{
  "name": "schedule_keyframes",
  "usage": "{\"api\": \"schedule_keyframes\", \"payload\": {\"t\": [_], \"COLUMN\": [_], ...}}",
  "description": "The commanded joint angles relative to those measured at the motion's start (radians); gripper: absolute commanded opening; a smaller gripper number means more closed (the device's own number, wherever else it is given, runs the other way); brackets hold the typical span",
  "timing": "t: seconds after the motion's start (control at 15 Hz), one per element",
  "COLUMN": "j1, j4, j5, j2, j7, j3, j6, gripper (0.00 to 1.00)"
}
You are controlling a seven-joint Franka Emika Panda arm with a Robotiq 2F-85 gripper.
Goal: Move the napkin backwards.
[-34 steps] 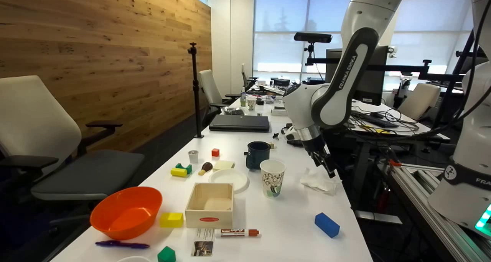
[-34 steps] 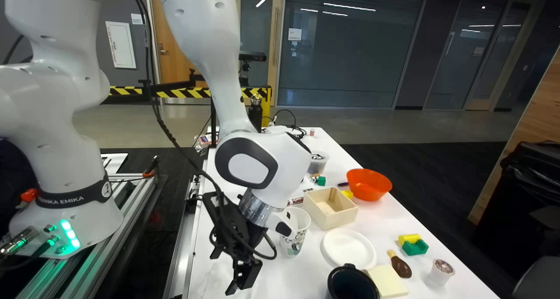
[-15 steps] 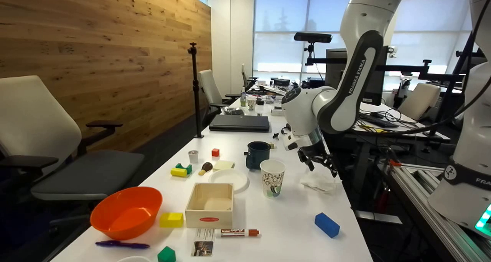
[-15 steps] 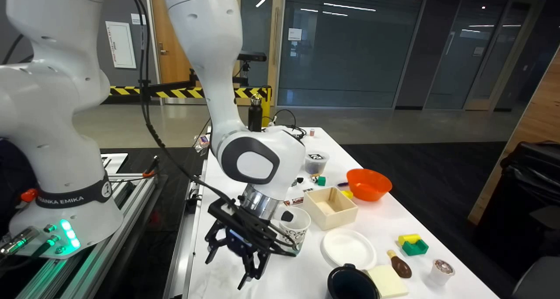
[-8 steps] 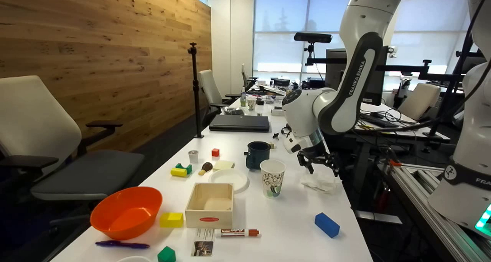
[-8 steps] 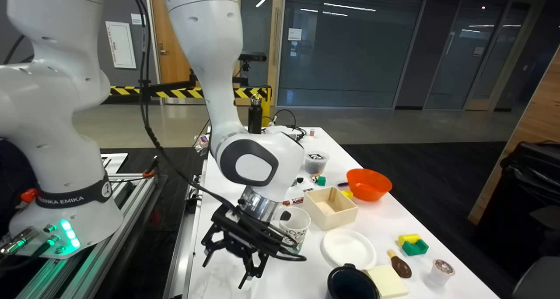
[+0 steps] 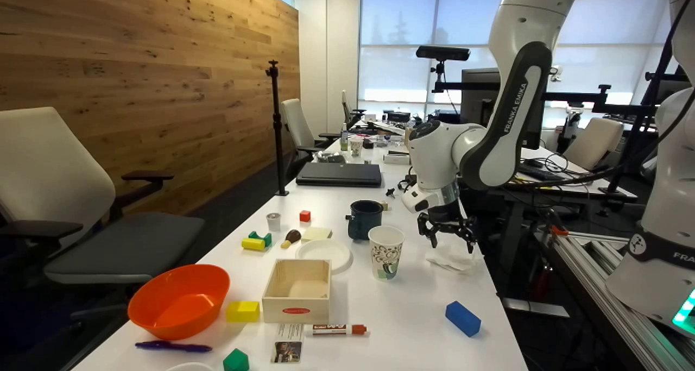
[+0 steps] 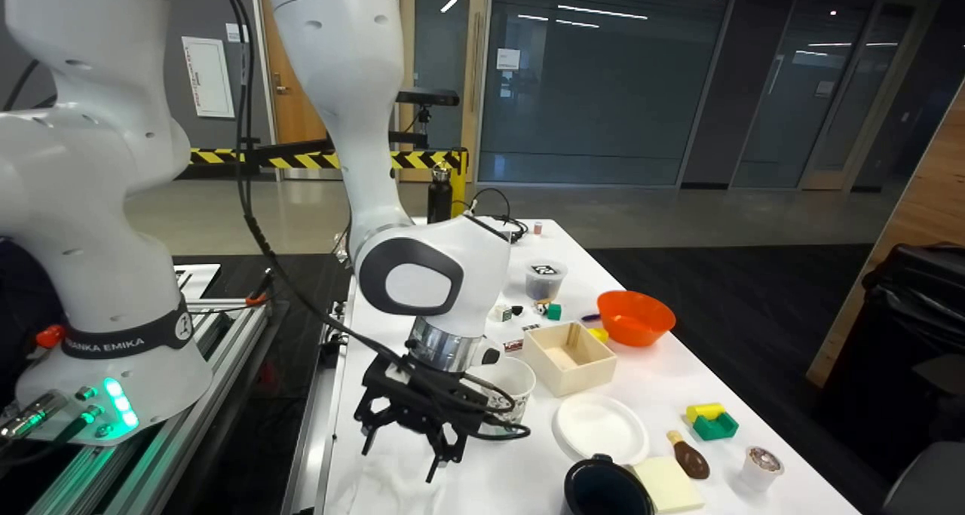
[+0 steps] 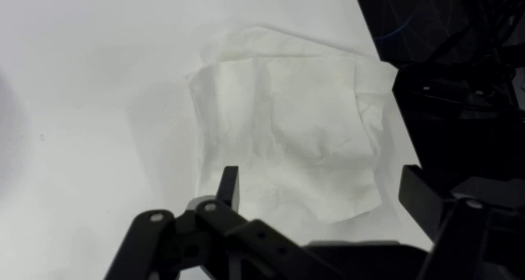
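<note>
The napkin is a crumpled white sheet lying on the white table close to its edge. It shows in both exterior views (image 7: 450, 261) (image 8: 383, 491) and fills the middle of the wrist view (image 9: 295, 128). My gripper (image 7: 453, 246) is open and empty above the napkin. It also shows in an exterior view (image 8: 399, 464), pointing down over the napkin's near part. In the wrist view the open fingers (image 9: 320, 185) stand on either side of the napkin's lower part. I cannot tell how high the fingertips are above the table.
A patterned paper cup (image 7: 386, 254) and a dark mug (image 7: 365, 220) stand beside the napkin. A blue block (image 7: 462, 319) lies near the table edge. A white plate (image 7: 339, 257), a wooden box (image 7: 296, 308) and an orange bowl (image 7: 179, 300) stand farther off.
My gripper has turned about its wrist, so its open fingers now spread across the napkin, and the hand has become more upright. The napkin has not visibly moved.
</note>
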Motion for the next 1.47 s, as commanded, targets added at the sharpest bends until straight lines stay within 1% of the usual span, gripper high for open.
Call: {"api": "schedule_keyframes", "payload": {"t": [0.0,0.07,0.33,0.6,0.87,1.27,1.33,1.4], "j1": [-0.033,-0.029,-0.021,-0.001,0.005,0.066,0.075,0.08], "j4": [-0.069,-0.071,-0.062,-0.042,-0.043,-0.016,-0.012,-0.007], "j5": [0.036,0.02,-0.001,-0.036,-0.025,-0.058,-0.063,-0.065], "j2": [-0.042,-0.036,-0.022,0.006,0.027,0.096,0.105,0.113], "j7": [-0.014,0.0,0.011,0.053,0.081,0.177,0.19,0.199], "j3": [0.007,-0.003,-0.03,-0.072,-0.072,-0.106,-0.114,-0.121], "j6": [0.131,0.158,0.168,0.163,0.197,0.245,0.251,0.251], "gripper": [1.0,1.0,1.0,1.0,1.0,1.0,0.75,0.72]}}
